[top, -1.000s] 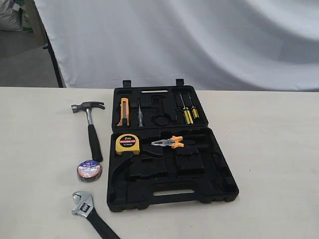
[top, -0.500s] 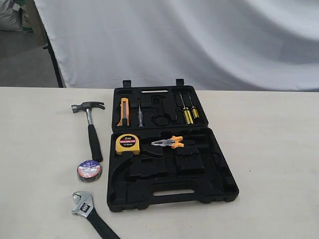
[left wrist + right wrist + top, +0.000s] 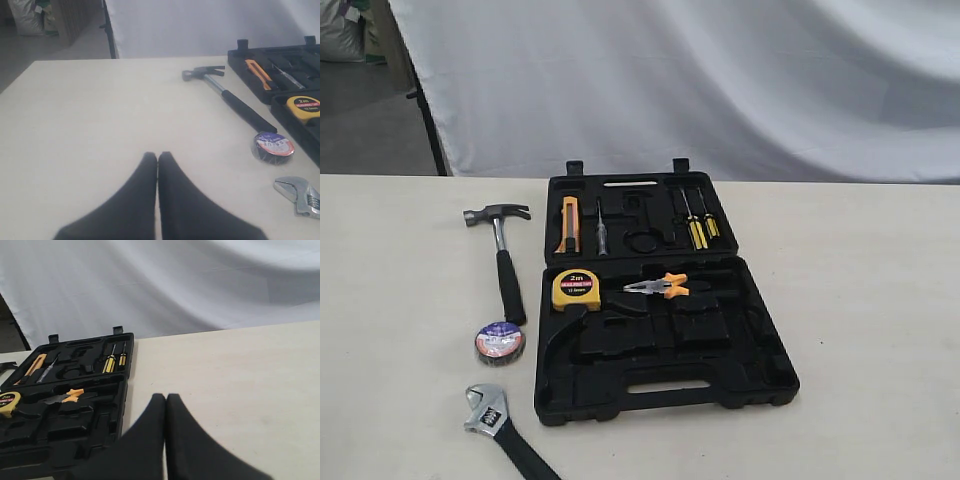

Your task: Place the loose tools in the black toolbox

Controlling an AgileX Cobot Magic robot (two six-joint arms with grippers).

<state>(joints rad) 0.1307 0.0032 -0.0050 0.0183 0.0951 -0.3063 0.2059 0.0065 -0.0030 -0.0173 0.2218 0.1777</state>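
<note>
Exterior view: the black toolbox [image 3: 760, 372] lies open on the table [image 3: 860, 300], lid half farther from the camera, base half nearer. Neither arm appears in this view.

Step in hand: none of the loose tools has been stowed. The hammer [image 3: 504, 270], the tape roll [image 3: 499, 342] and the wrench [image 3: 490, 412] all lie on the table just to the left of the toolbox. The roll sits at the end of the hammer handle, and the wrench is nearest the table edge.

Hand state:
- The left hand [image 3: 157, 156] has its jaws pressed together and holds nothing. It hangs over bare table, well apart from the tools.
- The right hand [image 3: 166, 397] is likewise fully closed and empty, beside the right side of the toolbox.

Next move, as judged: the left hand must open its jaws, travel to one tool and descend over it. The hammer handle offers a straight, narrow grip.

Toolbox contents:
- Lid: an orange knife [image 3: 569, 224], a slim tester [image 3: 602, 238] and two yellow-handled screwdrivers [image 3: 698, 228].
- Base: a yellow tape measure [image 3: 576, 289] and orange-handled pliers [image 3: 658, 287].
- The remaining base recesses, including the long curved one along the left edge, are vacant.
</note>
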